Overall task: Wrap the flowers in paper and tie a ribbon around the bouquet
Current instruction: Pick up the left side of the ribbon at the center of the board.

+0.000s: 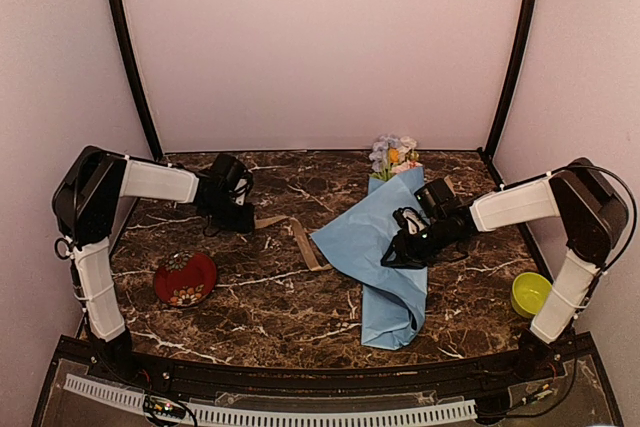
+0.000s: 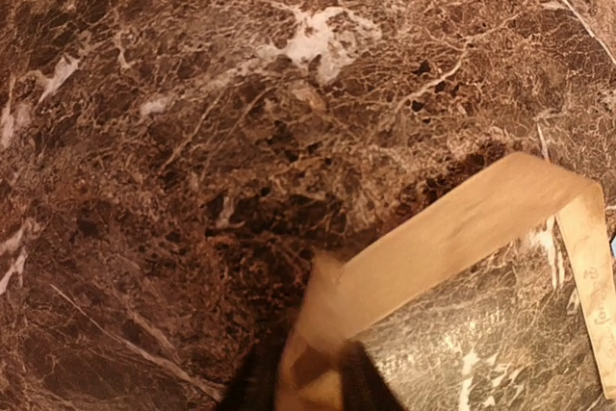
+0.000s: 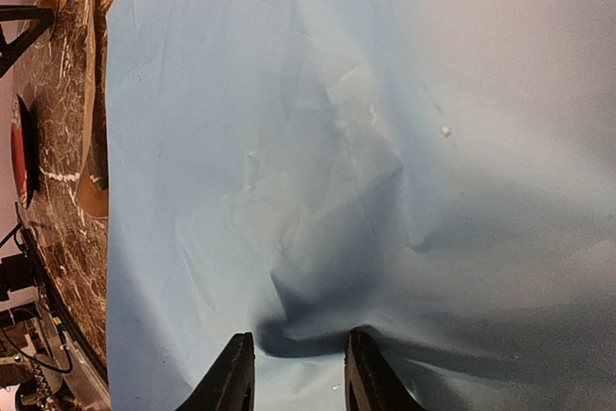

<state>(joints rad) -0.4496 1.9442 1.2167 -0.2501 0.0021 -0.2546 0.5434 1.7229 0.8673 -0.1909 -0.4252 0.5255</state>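
From above, the bouquet (image 1: 393, 297) lies lengthwise on the right half of the marble table (image 1: 250, 312). The flowers (image 1: 392, 155) poke out at its far end, and the light-blue paper (image 1: 350, 237) is loosely folded round the stems, one corner flaring left. The right gripper (image 1: 405, 247) bears on the middle of the wrap. The ribbon (image 1: 300, 239) lies flat to the left of the paper. One end is under the left gripper (image 1: 238, 217) and the other is near the flared corner.

At the left wrist, the ribbon (image 2: 462, 228) arches up off the marble and its near end sits between the two dark fingers (image 2: 252, 387). They stand close on either side, but whether they bite yet I cannot tell. The strip looks feather-light, limp and slick, so I judge it would slide out of a loose nip. The end, taken across its full width, is the place to hold it.

At the right wrist, the paper (image 3: 385, 93) fills the view. Creases run into a dark pucker between the fingertips (image 3: 236, 377), but this gripper is still part open, not yet clamped on a fold of the wrap. The sheet looks thin and springy, likely to tear if dragged and to unroll if let go. The narrow waist over the stems seems the sound place to hold. The ribbon (image 3: 91, 93) shows at the far left edge, apart from these jaws.
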